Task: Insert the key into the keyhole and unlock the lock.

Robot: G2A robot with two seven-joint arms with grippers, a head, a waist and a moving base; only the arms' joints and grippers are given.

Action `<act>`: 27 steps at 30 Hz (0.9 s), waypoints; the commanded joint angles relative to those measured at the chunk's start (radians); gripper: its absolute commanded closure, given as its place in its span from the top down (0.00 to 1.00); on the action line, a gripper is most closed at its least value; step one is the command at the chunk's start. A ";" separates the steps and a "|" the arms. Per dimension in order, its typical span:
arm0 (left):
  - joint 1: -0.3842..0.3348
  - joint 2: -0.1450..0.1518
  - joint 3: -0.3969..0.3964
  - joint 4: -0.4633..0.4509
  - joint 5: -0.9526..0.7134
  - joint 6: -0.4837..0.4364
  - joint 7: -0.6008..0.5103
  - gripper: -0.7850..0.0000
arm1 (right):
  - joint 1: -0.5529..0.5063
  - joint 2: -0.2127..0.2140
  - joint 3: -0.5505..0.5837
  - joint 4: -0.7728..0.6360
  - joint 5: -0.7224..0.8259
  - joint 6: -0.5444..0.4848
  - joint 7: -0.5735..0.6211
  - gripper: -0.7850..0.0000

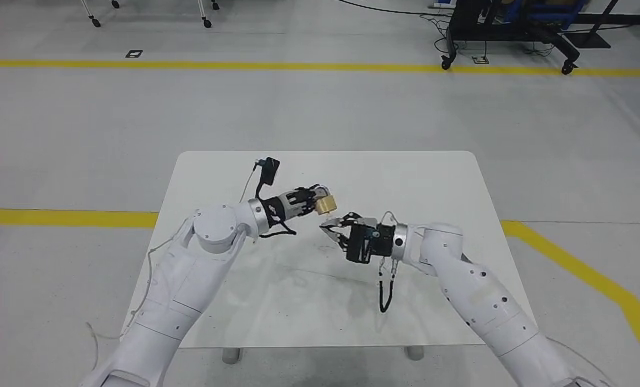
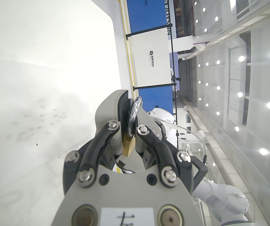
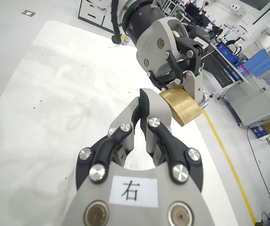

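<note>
A brass padlock (image 3: 182,108) is held in the air over the table, with my left gripper (image 1: 318,199) shut on it. In the left wrist view the brass body (image 2: 128,147) sits between the fingers and the silver shackle (image 2: 135,110) lies towards the fingertips. My right gripper (image 3: 141,99) is just beside the padlock, its tip almost touching the brass body. Its fingers are pressed together, and the key is hidden between the pads. In the top view the right gripper (image 1: 330,226) is slightly below and to the right of the padlock (image 1: 326,200).
The white table (image 1: 430,177) has rounded corners, with small dark specks on its surface. A black cable (image 1: 385,287) hangs from the right wrist. Yellow floor lines run past the table, and carts and racks stand far off.
</note>
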 commanded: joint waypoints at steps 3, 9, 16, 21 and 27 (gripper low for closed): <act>-0.001 -0.004 -0.007 0.012 -0.042 0.020 0.024 0.00 | -0.048 0.014 0.016 -0.034 -0.091 0.126 -0.134 0.00; -0.005 -0.010 -0.019 0.041 -0.126 0.047 0.044 0.00 | -0.103 0.012 0.002 -0.034 -0.216 0.421 -0.161 0.04; -0.015 -0.014 -0.007 0.051 -0.119 0.070 0.055 0.00 | -0.115 -0.004 -0.047 -0.087 -0.290 0.580 -0.050 0.14; -0.017 -0.015 -0.006 0.053 -0.121 0.078 0.059 0.00 | -0.121 -0.010 -0.065 -0.116 -0.346 0.615 0.045 0.15; -0.016 -0.015 -0.007 0.053 -0.122 0.079 0.060 0.00 | -0.126 -0.013 -0.062 -0.112 -0.369 0.640 0.104 0.28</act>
